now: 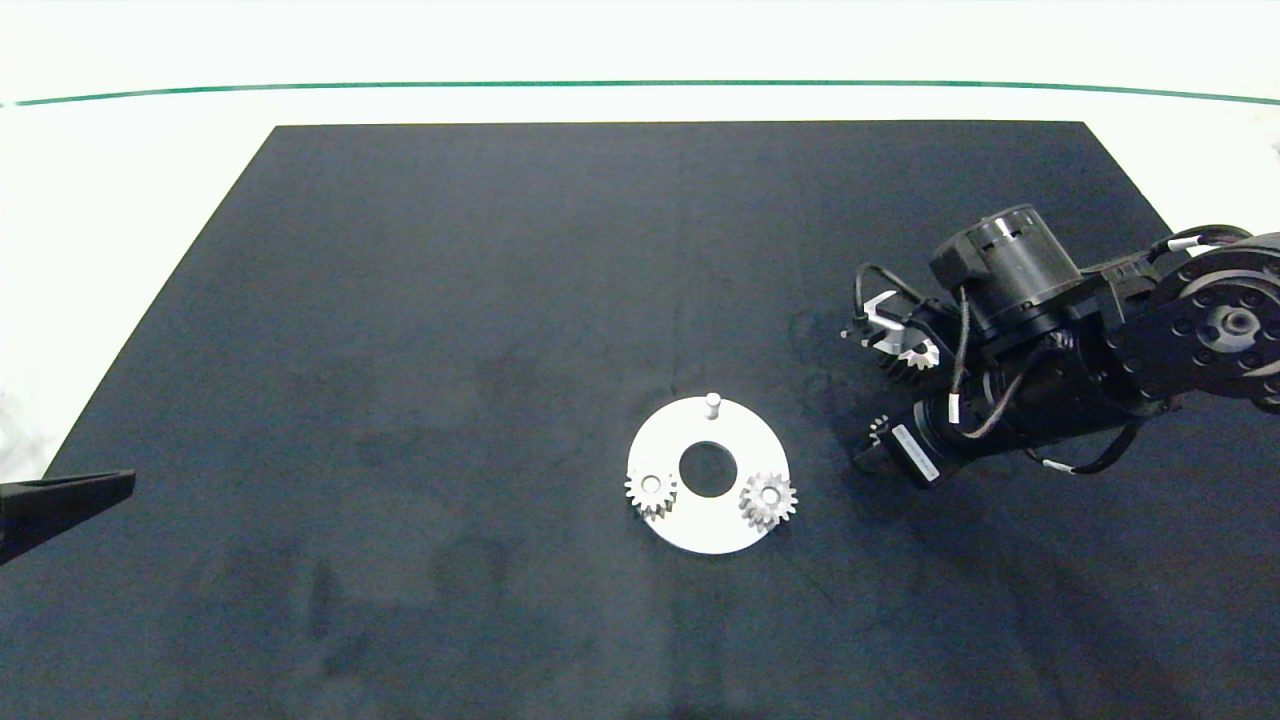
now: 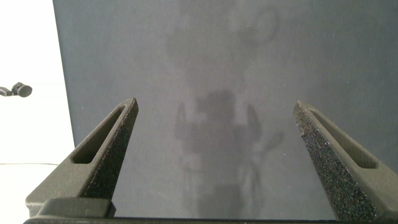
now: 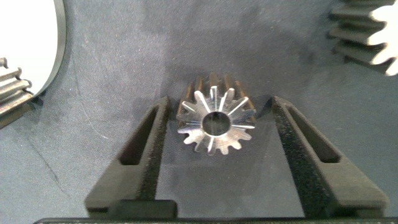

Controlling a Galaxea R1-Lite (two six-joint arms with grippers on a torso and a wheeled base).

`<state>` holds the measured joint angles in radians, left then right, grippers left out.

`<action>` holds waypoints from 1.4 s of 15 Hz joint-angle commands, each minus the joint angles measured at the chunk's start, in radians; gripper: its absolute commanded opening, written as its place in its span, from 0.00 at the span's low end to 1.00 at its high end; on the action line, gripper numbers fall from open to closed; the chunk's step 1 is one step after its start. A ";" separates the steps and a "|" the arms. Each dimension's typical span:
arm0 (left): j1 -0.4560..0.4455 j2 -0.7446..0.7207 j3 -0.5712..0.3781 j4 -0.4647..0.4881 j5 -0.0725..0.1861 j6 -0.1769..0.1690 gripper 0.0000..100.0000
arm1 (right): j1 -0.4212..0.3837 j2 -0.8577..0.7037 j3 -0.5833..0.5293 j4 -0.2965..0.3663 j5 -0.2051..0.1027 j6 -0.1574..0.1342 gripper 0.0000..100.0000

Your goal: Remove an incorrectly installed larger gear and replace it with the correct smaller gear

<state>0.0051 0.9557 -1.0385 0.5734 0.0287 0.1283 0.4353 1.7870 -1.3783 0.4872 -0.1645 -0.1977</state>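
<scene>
— Right gripper (image 3: 221,102), state?
— Released; jaws straddle the smaller gear (image 3: 214,118), which stands on the mat (image 1: 450,300) right of the white plate (image 1: 700,535).
— Surroundings?
— Larger gear (image 3: 367,37) near it, off the plate. Bare peg (image 1: 712,403) at the plate's far edge. Left gripper (image 2: 214,109) idle, open, far left.
— Handling note?
— Close squarely on the teeth, lift level, and line the bore up over the peg before lowering.
</scene>
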 commanded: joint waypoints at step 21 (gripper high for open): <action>0.010 -0.005 0.005 0.003 0.000 0.001 1.00 | 0.003 -0.040 0.076 -0.065 -0.006 -0.003 0.25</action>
<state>0.0149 0.9526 -1.0351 0.5734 0.0287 0.1279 0.4366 1.7617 -1.3040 0.4213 -0.1683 -0.1991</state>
